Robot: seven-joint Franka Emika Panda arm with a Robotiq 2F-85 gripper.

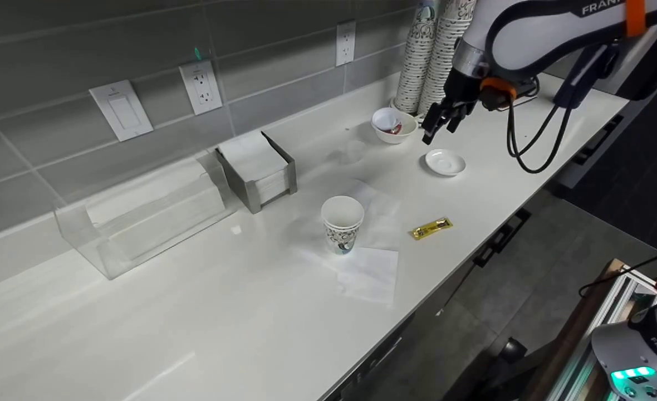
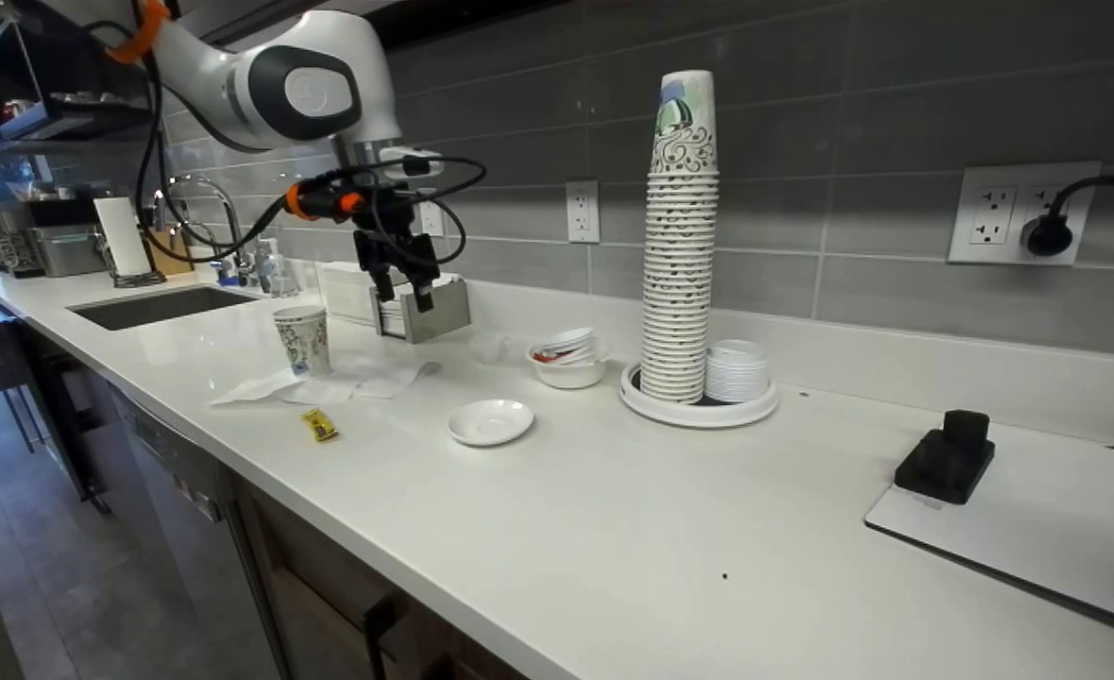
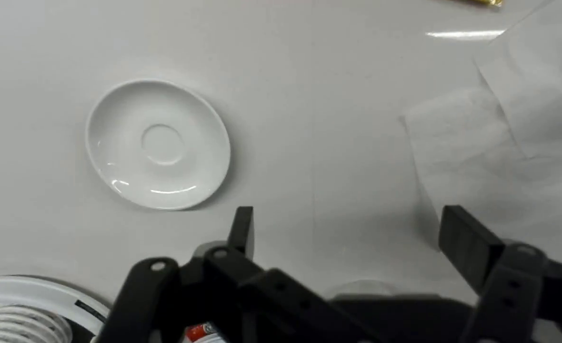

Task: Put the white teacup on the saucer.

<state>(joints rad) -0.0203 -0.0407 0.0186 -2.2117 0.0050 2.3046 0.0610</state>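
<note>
We logged one saucer [image 2: 492,422] on the counter [image 2: 614,529]; one white teacup [image 2: 568,376], which stood apart from it, just beside the round tray [image 2: 697,416]; one gripper [image 3: 347,212], which hung overhead, spread wide.

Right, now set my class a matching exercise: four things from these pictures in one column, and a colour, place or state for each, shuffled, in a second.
1. Saucer
2. Gripper
3. Loose packet
4. Switch

A. On the wall
B. Yellow
C. Round and white
D. Open, in mid-air

Pairs: 1-C, 2-D, 3-B, 4-A
</note>
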